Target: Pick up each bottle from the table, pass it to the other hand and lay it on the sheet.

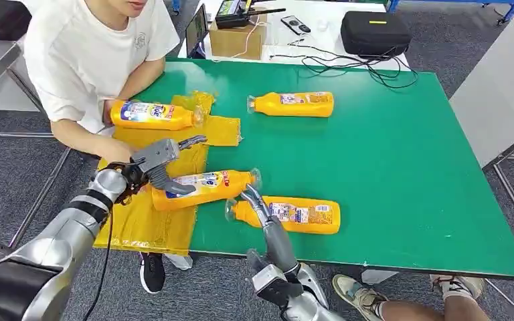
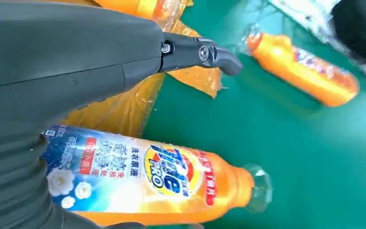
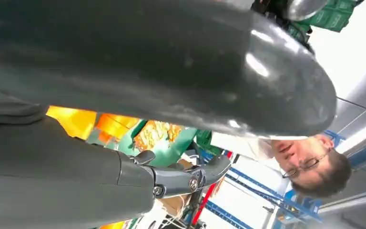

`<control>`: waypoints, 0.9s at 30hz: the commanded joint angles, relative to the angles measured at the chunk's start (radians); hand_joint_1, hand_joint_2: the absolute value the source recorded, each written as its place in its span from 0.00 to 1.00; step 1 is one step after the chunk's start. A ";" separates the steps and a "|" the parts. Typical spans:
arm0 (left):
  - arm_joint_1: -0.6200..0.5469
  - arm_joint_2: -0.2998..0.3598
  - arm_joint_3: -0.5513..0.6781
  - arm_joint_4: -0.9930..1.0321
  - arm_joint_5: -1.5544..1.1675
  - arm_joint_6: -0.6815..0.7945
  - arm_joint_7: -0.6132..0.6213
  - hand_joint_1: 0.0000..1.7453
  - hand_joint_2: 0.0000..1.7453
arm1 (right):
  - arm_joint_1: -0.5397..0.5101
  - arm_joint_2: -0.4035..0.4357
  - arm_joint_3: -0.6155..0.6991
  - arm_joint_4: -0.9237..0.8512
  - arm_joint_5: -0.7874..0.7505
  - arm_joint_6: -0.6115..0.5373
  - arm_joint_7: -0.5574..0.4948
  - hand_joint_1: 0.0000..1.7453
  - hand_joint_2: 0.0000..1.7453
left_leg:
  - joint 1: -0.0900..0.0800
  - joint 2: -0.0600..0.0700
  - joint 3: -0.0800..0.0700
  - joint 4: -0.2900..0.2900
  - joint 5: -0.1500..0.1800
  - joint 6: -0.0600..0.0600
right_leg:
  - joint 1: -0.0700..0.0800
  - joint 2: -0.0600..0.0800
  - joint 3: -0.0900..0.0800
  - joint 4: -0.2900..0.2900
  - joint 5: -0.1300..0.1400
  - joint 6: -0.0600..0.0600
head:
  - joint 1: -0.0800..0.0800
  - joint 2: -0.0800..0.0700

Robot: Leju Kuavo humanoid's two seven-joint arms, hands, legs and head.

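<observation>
While left hand (image 1: 162, 162) hovers open over a bottle (image 1: 204, 188) lying half on the sheet (image 1: 144, 224) (table's (image 1: 401, 167) left edge), right hand (image 1: 261, 208) hovers with fingers extended and open above a second bottle (image 1: 293, 215) near the front edge.

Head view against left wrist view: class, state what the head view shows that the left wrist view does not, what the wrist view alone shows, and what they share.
Head view alone: the right hand over the near bottle, a seated person holding another bottle, and a black case on the white table behind.

Left wrist view alone: the label print of the bottle under the left hand, readable up close.

Shared: the left hand open over that bottle, the yellow sheet, the green table and the far bottle.
</observation>
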 commanded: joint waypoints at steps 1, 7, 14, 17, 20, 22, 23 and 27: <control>0.178 0.055 -0.015 -0.374 0.195 0.035 0.036 0.00 1.00 | -0.022 -0.041 0.033 0.007 0.022 -0.031 0.001 0.00 0.00 | 0.001 0.004 0.005 0.000 -0.003 -0.001 | 0.002 0.003 0.004 -0.001 -0.002 -0.003 | 0.000 0.000; 0.251 0.045 -0.009 -0.478 0.248 0.109 0.037 0.00 1.00 | -0.031 -0.056 0.036 0.039 0.088 -0.102 0.001 0.00 0.00 | 0.001 0.001 0.003 0.000 -0.002 -0.001 | 0.002 0.000 0.004 -0.001 -0.002 -0.002 | 0.000 0.000; 0.622 -0.152 0.143 -1.019 0.456 0.430 -0.002 0.00 1.00 | 0.085 -0.159 -0.327 -0.010 0.582 -0.043 0.116 0.00 0.00 | 0.000 0.001 0.003 -0.001 -0.003 0.000 | 0.000 0.000 0.003 -0.003 -0.002 -0.001 | -0.001 0.000; 0.728 -0.193 0.157 -1.123 0.537 0.474 -0.045 0.00 1.00 | 0.148 -0.207 -0.450 -0.073 0.708 0.010 0.184 0.00 0.00 | -0.001 -0.003 0.004 -0.001 -0.004 0.001 | -0.001 -0.003 0.005 -0.004 -0.004 0.000 | 0.000 0.000; 0.729 -0.189 0.153 -1.124 0.538 0.477 -0.047 0.00 1.00 | 0.157 -0.198 -0.474 -0.081 0.719 0.024 0.174 0.00 0.00 | -0.003 -0.001 0.000 0.000 -0.005 0.002 | -0.002 -0.001 0.001 -0.002 -0.003 0.000 | 0.000 0.000; 0.727 -0.198 0.162 -1.123 0.547 0.487 -0.070 0.00 1.00 | 0.160 -0.188 -0.490 -0.081 0.748 0.027 0.191 0.00 0.00 | -0.001 0.000 0.003 0.003 -0.008 0.000 | 0.000 0.000 0.005 -0.002 -0.007 0.001 | 0.000 0.000; 0.734 -0.202 0.163 -1.134 0.553 0.486 -0.076 0.00 1.00 | 0.163 -0.189 -0.501 -0.085 0.762 0.029 0.205 0.00 0.00 | -0.003 0.000 0.001 0.001 -0.006 0.002 | -0.002 0.000 0.002 -0.002 -0.005 0.001 | 0.000 0.000; 0.763 -0.218 0.168 -1.181 0.564 0.499 -0.101 0.00 1.00 | 0.170 -0.211 -0.552 -0.094 0.813 0.075 0.270 0.00 1.00 | -0.003 0.000 -0.001 0.000 -0.005 0.002 | -0.001 0.000 0.000 -0.003 -0.004 0.001 | 0.000 0.000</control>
